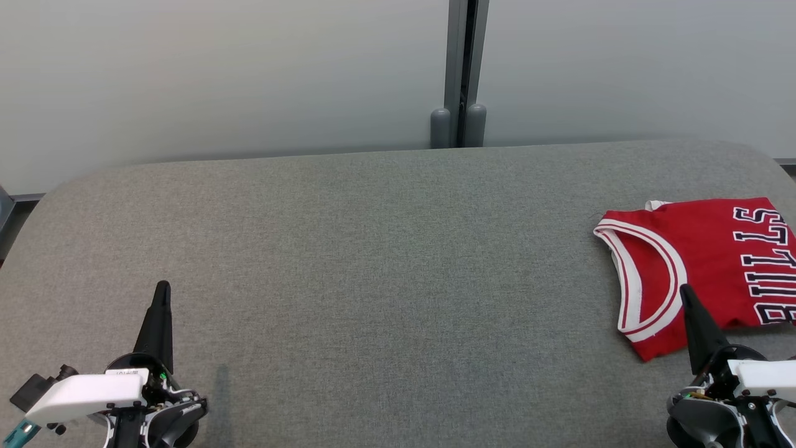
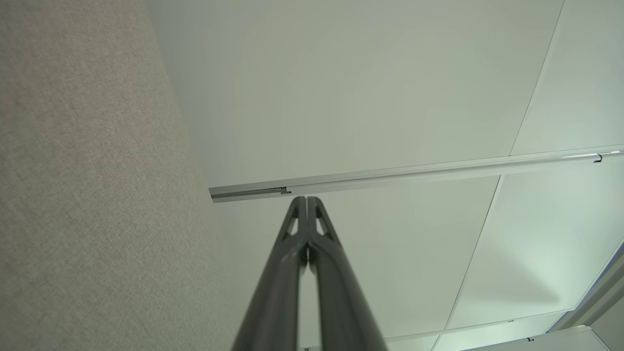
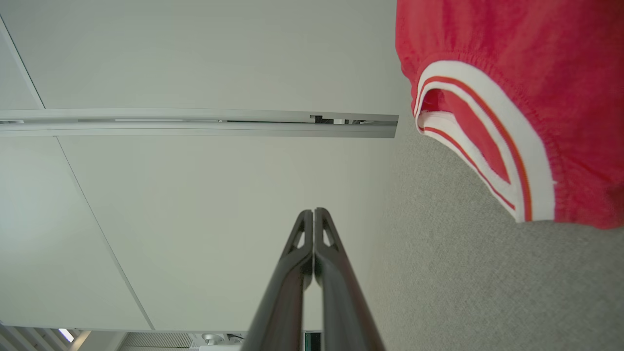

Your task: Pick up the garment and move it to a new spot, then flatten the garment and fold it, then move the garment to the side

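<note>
The garment (image 1: 709,261) is a red sleeveless jersey with white trim and dark lettering, lying folded at the right side of the grey fabric surface (image 1: 385,261). Its trimmed neckline also shows in the right wrist view (image 3: 512,112). My right gripper (image 1: 684,291) stands shut at the lower right, its tip over the jersey's near edge, holding nothing; its fingertips meet in its own view (image 3: 313,211). At the lower left my left gripper (image 1: 162,287) is shut and empty, far from the jersey, with fingers pressed together (image 2: 307,199).
A pale wall runs behind the surface, with a grey vertical post (image 1: 463,74) at its middle. The surface's rounded far corners drop off at left and right. Its wide middle stretch is bare grey fabric.
</note>
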